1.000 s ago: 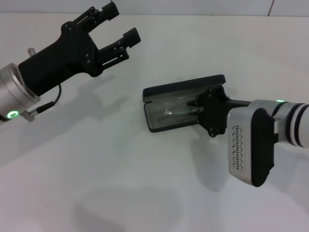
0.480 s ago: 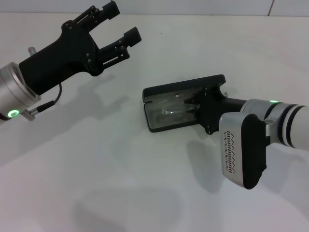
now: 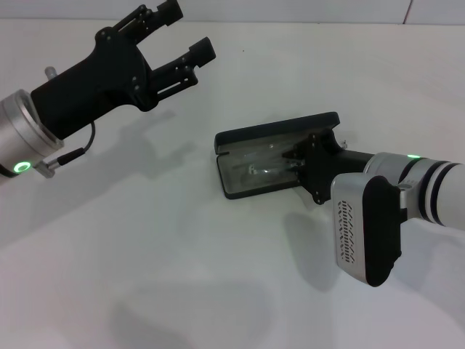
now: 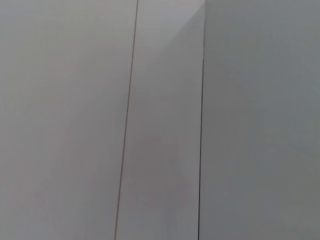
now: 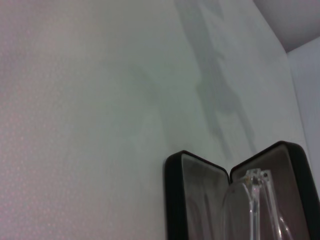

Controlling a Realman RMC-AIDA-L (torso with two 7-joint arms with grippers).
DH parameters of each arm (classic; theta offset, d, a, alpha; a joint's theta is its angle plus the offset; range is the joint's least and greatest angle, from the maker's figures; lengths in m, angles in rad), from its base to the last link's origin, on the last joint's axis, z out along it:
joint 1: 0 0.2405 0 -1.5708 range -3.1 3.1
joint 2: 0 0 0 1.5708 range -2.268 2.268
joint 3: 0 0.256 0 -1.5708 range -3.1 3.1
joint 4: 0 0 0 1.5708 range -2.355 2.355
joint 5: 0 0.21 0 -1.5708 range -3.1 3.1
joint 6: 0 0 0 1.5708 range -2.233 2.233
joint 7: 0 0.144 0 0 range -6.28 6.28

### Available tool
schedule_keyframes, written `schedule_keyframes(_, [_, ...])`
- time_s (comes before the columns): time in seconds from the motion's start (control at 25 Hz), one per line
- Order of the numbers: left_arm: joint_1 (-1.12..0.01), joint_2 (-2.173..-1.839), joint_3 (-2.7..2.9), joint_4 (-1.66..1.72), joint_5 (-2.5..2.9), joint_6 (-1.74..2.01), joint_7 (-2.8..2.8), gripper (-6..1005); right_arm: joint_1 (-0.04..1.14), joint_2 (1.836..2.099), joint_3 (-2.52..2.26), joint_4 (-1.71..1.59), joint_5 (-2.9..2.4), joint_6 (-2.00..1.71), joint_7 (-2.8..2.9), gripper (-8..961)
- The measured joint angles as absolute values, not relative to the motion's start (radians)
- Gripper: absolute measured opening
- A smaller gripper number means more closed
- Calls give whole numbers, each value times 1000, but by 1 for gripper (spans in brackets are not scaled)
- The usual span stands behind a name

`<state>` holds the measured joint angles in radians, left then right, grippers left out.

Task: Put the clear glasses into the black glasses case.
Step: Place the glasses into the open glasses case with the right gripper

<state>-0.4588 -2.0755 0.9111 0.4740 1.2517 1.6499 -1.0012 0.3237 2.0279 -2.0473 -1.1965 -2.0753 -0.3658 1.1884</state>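
Clear glasses [image 3: 265,167] lie in the open black glasses case [image 3: 247,138], right hand [image 3: 294,161] grip unclear.

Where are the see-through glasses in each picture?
Head view: the clear glasses lie inside the open black glasses case, mid-picture, at the right pincer.
Left wrist view: not there, only plain pale panels.
Right wrist view: the glasses show at the bottom right.
Shared landmark: the open case.

One black glasses case [image 3: 247,163] is being shown, lying open. One pair of clear glasses [image 3: 263,166] is being counted. Two grippers are being seen.
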Motion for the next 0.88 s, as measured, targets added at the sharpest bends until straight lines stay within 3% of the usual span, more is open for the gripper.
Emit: schedule_keyframes(0.88, [-470, -2070, 911, 474, 1252, 1643, -998, 864, 301, 2028, -2081, -1241, -2063, -349, 1195, 226])
